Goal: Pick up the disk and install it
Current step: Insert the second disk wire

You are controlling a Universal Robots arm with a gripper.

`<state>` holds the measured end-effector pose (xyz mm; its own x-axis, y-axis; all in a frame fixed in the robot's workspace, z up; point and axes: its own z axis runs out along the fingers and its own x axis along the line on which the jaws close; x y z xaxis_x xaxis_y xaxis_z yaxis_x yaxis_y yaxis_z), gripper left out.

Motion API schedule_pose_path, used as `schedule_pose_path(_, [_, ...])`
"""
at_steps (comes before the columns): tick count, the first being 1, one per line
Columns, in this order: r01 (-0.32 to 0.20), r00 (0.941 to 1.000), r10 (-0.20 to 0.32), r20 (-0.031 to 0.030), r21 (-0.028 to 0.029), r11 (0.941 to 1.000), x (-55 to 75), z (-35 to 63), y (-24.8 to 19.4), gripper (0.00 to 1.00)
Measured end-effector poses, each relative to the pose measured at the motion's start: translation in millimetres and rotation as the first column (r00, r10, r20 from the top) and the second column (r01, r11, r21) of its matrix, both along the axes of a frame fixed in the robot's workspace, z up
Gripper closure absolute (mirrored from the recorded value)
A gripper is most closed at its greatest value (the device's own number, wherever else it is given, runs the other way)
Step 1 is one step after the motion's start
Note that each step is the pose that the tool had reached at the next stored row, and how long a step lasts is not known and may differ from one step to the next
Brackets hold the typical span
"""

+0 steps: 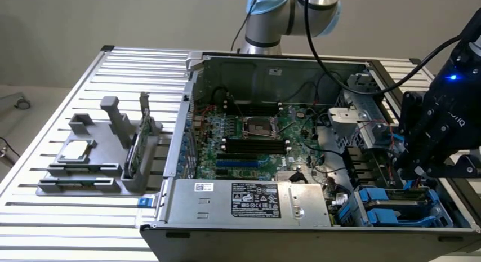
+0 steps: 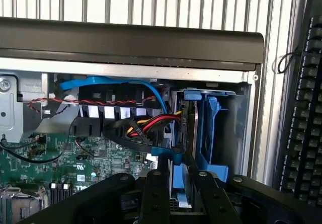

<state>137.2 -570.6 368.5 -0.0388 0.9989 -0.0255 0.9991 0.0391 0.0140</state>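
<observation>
The disk (image 2: 173, 154) stands edge-on in its blue plastic rails, its far end reaching into the blue drive bay (image 2: 214, 133) at the corner of the open computer case (image 1: 263, 236). My gripper (image 2: 177, 171) is part open around the disk's near end, one black finger by each flat side. In the exterior view my gripper (image 1: 417, 171) hangs low over the blue drive bay (image 1: 391, 208) at the case's front corner on the exterior view's right, and its body leaves the disk there in view.
Red, yellow and black cables (image 2: 146, 126) and a blue cable (image 2: 100, 80) run beside the bay. A grey power supply box (image 1: 248, 200) lies along the case front. A grey holder with a processor chip (image 1: 78, 151) sits on the exterior view's left. A keyboard (image 2: 307, 123) lies outside the case.
</observation>
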Motion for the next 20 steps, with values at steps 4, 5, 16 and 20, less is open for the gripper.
schedule_pose_path(4, [0.002,1.0,-0.002,0.0,0.0008,1.0,0.7,-1.4,0.1,0.76])
schedule_pose_path(5, [0.003,1.0,-0.003,0.0,0.0012,1.0,0.7,-1.9,0.1,0.82])
schedule_pose_path(16, [0.006,1.0,-0.006,0.0,0.0023,1.0,0.9,-17.9,0.1,0.84])
schedule_pose_path(20, [0.007,1.0,-0.007,0.0,0.0023,1.0,0.9,-21.4,-0.1,0.84])
